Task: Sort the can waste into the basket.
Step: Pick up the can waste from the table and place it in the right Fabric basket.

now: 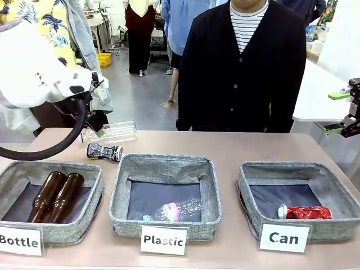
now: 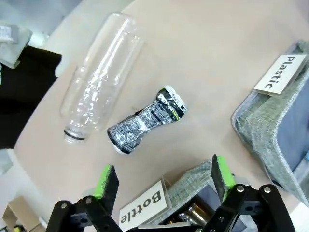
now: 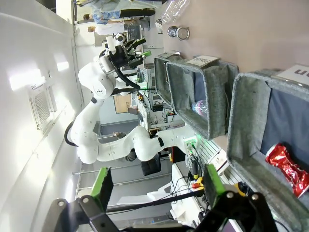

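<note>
Left claw [image 2: 161, 181] gapes wide, empty, above the "Bottle" card [image 2: 142, 205]; black can [image 2: 147, 121] lies just beyond its fingertips, clear bottle [image 2: 99, 79] past that. Right claw [image 3: 157, 186] wide open, empty; red can [image 3: 287, 166] ahead, inside the "Can" basket [image 1: 292, 169]

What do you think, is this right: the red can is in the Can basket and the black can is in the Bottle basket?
Not quite. The black can isn't in the Bottle basket; it lies on the table just behind it, beside a clear bottle, as the front view shows. The red can is in the Can basket.
</note>
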Controlling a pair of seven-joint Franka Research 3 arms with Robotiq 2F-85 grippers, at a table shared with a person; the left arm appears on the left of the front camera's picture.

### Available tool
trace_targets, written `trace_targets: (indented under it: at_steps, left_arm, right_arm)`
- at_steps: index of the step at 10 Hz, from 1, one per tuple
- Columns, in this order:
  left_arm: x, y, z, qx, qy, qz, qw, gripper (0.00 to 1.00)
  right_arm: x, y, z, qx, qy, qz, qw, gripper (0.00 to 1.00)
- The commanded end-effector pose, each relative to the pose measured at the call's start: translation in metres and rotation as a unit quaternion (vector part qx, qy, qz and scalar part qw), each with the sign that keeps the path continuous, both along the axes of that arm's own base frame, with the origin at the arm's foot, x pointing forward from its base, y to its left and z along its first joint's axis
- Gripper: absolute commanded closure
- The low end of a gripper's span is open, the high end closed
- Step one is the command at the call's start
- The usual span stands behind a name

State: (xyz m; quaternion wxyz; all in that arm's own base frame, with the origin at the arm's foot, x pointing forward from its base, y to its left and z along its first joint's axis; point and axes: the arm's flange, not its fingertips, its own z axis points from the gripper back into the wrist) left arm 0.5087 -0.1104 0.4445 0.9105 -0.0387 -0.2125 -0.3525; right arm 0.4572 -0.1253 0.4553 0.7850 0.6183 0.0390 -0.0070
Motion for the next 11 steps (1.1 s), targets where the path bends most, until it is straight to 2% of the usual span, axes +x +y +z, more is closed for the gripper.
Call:
trace_targets:
  at_steps: [1,2,3,4,5,7,8,9,10,11]
  left_arm:
    - [0.000,-0.001,0.001,0.000,0.004,-0.002,1.000,0.00]
    - [0.015,-0.013,0.000,0.034,-0.014,-0.143,0.989,0.00]
    - [0.030,-0.023,-0.009,0.066,0.009,-0.254,0.965,0.00]
    - [0.040,-0.026,-0.017,0.090,0.021,-0.347,0.933,0.00]
    - [0.041,-0.026,-0.022,0.107,0.026,-0.455,0.884,0.00]
    - [0.040,-0.015,-0.027,0.154,-0.007,-0.585,0.796,0.00]
    - [0.041,-0.011,-0.031,0.172,-0.009,-0.606,0.777,0.00]
    - [0.043,-0.003,-0.033,0.175,-0.009,-0.612,0.771,0.00]
    - [0.043,0.006,-0.031,0.163,-0.028,-0.608,0.777,0.00]
    - [0.043,0.013,-0.028,0.140,-0.057,-0.584,0.797,0.00]
  right_arm:
    - [0.000,-0.002,0.002,0.000,-0.008,0.008,1.000,0.00]
    - [0.000,-0.002,0.002,0.000,-0.008,0.008,1.000,0.00]
    - [0.000,-0.002,0.002,0.000,-0.008,0.008,1.000,0.00]
    - [0.000,-0.002,0.002,0.000,-0.008,0.008,1.000,0.00]
    - [0.000,-0.002,0.002,0.000,-0.008,0.008,1.000,0.00]
    - [0.000,-0.002,0.002,0.000,-0.008,0.008,1.000,0.00]
    - [0.000,-0.002,0.002,0.000,-0.008,0.008,1.000,0.00]
    - [0.000,-0.002,0.002,0.000,-0.008,0.008,1.000,0.00]
    - [0.000,-0.002,0.002,0.000,-0.008,0.008,1.000,0.00]
    - [0.000,-0.002,0.002,0.000,-0.008,0.008,1.000,0.00]
